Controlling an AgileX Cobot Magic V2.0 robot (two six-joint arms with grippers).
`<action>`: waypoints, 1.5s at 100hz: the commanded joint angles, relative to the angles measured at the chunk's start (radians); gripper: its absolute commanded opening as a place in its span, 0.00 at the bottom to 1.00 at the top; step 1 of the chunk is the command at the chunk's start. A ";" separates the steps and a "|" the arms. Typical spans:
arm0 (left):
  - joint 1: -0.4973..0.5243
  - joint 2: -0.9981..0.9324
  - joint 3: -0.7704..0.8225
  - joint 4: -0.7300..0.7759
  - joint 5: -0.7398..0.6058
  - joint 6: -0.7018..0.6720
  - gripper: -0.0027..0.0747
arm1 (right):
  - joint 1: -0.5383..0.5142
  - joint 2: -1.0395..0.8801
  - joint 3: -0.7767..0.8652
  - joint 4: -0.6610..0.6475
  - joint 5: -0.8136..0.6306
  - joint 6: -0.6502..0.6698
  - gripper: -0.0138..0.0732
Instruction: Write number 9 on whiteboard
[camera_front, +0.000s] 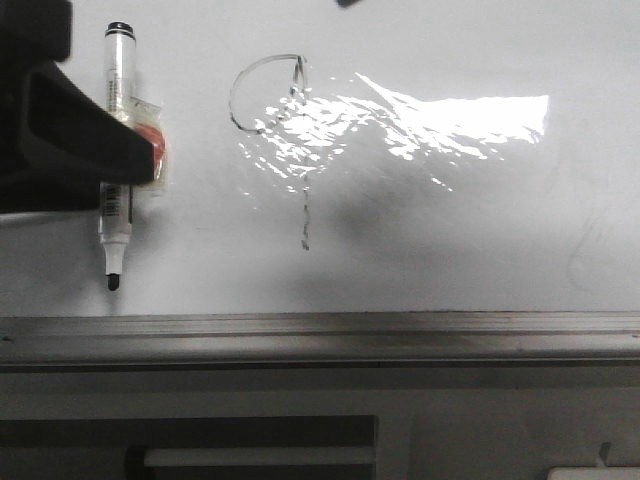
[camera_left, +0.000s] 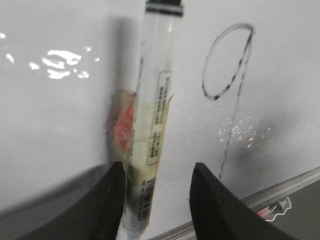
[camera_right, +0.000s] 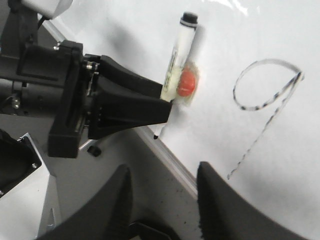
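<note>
The left gripper (camera_front: 125, 150) holds its fingers (camera_left: 107, 200) spread on either side of a marker (camera_front: 116, 150), one finger touching the barrel and the other standing clear, the tip pointing toward the grey rail (camera_front: 320, 325). The right gripper (camera_right: 162, 200) hangs spread and empty off the board's edge. The number 9 (camera_front: 285, 130) sits near the middle of the whiteboard (camera_front: 480, 230), partly under glare, with bare board to its right.

A hand-drawn number 9 (camera_front: 280, 130) stands on the whiteboard (camera_front: 450, 220).
</note>
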 joint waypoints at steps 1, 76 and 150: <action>0.003 -0.071 -0.028 0.003 -0.052 -0.004 0.41 | -0.006 -0.068 -0.022 -0.047 -0.084 0.003 0.27; 0.003 -0.692 0.275 0.316 -0.107 0.005 0.01 | -0.006 -0.868 0.691 -0.264 -0.494 0.003 0.08; 0.003 -0.698 0.312 0.314 -0.109 0.005 0.01 | -0.006 -0.965 0.716 -0.264 -0.494 0.003 0.08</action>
